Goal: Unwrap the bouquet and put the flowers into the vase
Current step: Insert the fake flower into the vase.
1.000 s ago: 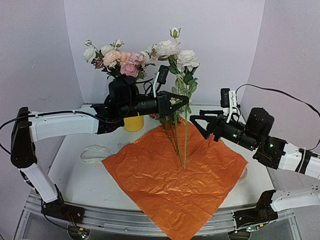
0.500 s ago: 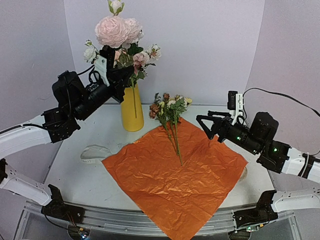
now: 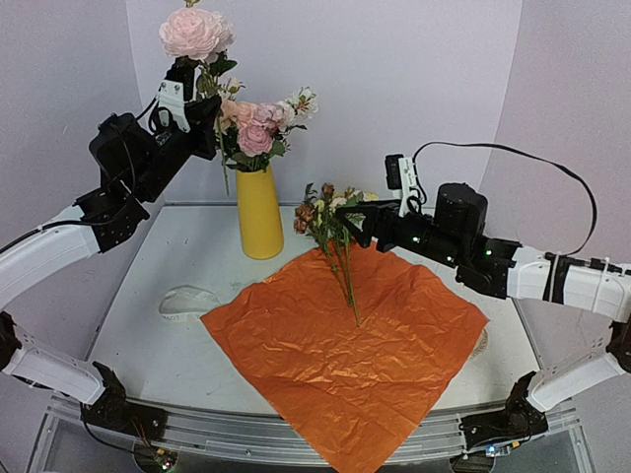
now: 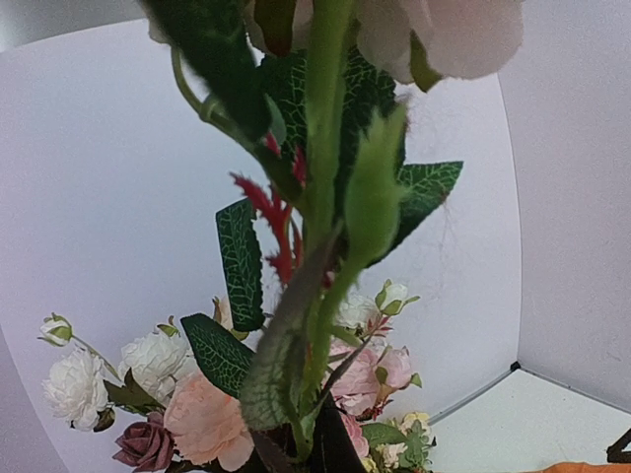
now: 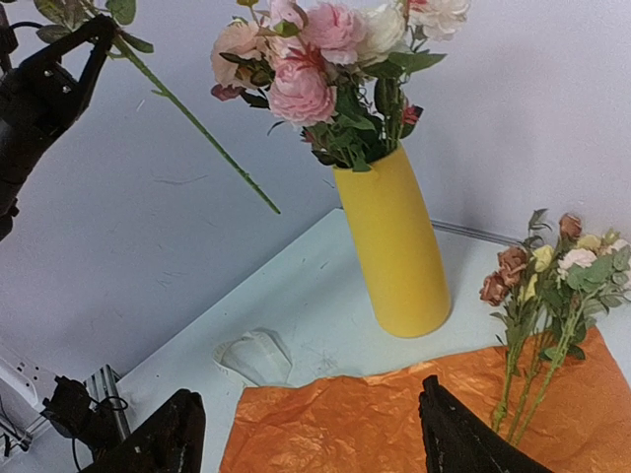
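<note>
Right gripper point(image 3: 357, 225) has advanced to the flowers point(image 3: 333, 212), jaws spread and empty; left gripper point(image 3: 197, 103) — clamped on a pink rose point(image 3: 192, 32) — hangs high near the vase point(image 3: 258, 212). Paper point(image 3: 345, 345) lies unwrapped — flowers remain unplaced.

flowers point(image 3: 340, 246) lying on orange paper point(image 3: 345, 370), yellow vase point(image 3: 259, 215) upright

A large pink rose point(image 3: 192, 32) stands higher than the rose bunch point(image 3: 258, 123).

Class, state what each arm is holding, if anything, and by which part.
Left jaws clamp a pink rose by its upper stem; right jaws stand open, empty.
</note>
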### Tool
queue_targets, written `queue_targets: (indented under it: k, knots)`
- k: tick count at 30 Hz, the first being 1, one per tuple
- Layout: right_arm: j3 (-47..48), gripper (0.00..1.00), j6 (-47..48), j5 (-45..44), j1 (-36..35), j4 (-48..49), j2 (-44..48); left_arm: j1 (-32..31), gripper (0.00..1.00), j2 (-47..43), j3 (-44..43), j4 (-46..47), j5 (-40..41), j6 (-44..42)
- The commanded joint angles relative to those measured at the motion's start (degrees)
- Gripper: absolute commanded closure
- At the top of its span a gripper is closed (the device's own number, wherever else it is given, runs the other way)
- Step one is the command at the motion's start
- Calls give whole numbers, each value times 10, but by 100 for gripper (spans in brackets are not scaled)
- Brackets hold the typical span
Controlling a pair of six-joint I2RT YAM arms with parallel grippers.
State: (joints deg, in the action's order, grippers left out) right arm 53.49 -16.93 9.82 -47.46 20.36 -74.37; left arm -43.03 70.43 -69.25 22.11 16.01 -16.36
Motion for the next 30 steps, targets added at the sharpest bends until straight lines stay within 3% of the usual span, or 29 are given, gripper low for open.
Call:
queue_targets:
  k: [1,17,30]
  knots:
    - [62,25,4,42,-3,40,-38,32,100,23,-50,22,-50,56]
    - [28,23,15,15,-3,30,-1,102,100,162,-187,34,-113,89]
    - [24,23,23,8,-3,17,10,112,100,177,-226,35,-120,77]
